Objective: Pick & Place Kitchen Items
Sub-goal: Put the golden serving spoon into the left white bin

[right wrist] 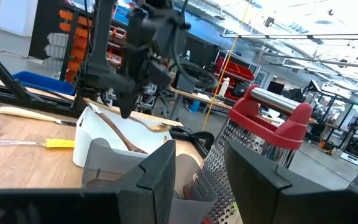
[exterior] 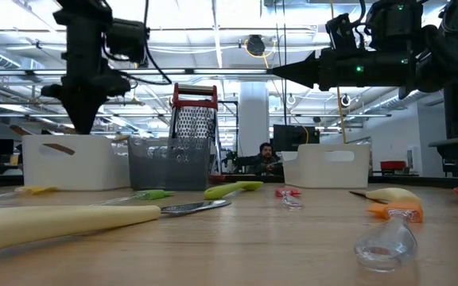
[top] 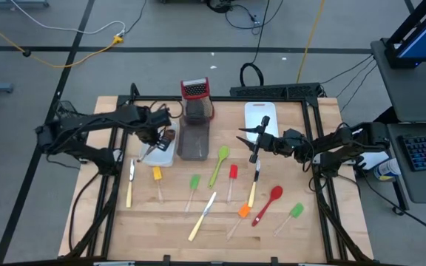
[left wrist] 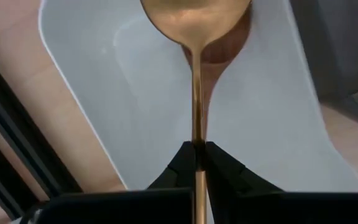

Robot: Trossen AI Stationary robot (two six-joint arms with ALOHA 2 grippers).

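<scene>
From the left wrist view, the left gripper pinches the slim stem of a gold-coloured metal spoon, its fingers pressed tight on either side, the round bowl of the spoon hanging over the white tray. In my judgement the step in hand is the drop: the spoon should go lower so the bowl touches the tray floor before the fingers part, and the stem should line up with the tray's long side so nothing catches the rim. A wooden spoon seems to lie in that tray already, though the view is too partial to be sure.

On the table nearer the front lie the rest of the utensils: a pale-handled knife, an orange spatula, a red spoon, a green spatula, a yellow spatula and a green spoon. They are thin and flat, with smooth, likely plastic, heads; they would need a low, square pinch.

Farther back the right gripper hovers with its fingers spread and nothing between them, near the grey tray. Behind it stands the box grater, perforated metal under a red top, and another white tray.
</scene>
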